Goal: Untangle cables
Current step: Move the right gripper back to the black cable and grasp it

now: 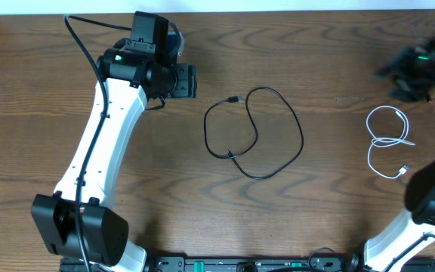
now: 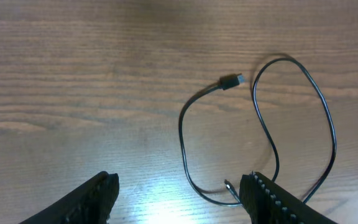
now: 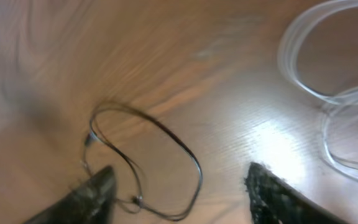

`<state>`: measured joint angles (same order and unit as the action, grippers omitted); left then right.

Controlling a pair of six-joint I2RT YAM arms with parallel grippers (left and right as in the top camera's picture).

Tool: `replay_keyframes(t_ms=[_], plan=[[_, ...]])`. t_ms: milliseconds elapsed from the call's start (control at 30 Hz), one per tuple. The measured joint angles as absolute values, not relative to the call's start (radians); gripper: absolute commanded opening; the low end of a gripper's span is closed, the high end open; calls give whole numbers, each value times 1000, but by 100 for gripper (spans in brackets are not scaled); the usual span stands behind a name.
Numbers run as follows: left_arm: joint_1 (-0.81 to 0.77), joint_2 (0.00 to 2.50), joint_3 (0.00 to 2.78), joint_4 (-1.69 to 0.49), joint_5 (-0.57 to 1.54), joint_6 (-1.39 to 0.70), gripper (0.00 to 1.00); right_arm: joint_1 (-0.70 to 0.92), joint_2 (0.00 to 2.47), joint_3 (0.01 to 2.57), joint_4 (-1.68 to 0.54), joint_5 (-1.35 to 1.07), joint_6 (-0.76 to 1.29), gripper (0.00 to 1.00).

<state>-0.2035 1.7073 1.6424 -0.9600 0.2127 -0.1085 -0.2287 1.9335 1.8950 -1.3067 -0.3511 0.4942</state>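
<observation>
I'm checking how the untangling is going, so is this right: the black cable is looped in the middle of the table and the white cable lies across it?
No. The black cable is looped in the middle of the table, but the white cable does not lie across it: it lies apart, off to the right, with bare wood between them. The overhead view shows this.

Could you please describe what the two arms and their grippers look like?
Left arm and right arm: white links, black joints. A black wire runs along the left one. The left gripper and right gripper are black; the left's pad is ribbed. Green light at left wrist.
</observation>
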Motion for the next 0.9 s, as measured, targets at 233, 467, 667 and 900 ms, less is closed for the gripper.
replay_keyframes(t_ms=[233,467,667,900], plan=[[-123,1707,1642,-961,221,-133,68,123,1934,1895,-1264,-220,474,99],[-5,1707,1642,-978,220,-135,68,349,1982,1895,-1257,-93,571,99],[33,1707,1642,-987,220,-135,68,475,2116,1896,-1285,-39,711,87],[39,1707,1642,-989,220,-135,68,557,2257,1895,-1308,-25,831,78]])
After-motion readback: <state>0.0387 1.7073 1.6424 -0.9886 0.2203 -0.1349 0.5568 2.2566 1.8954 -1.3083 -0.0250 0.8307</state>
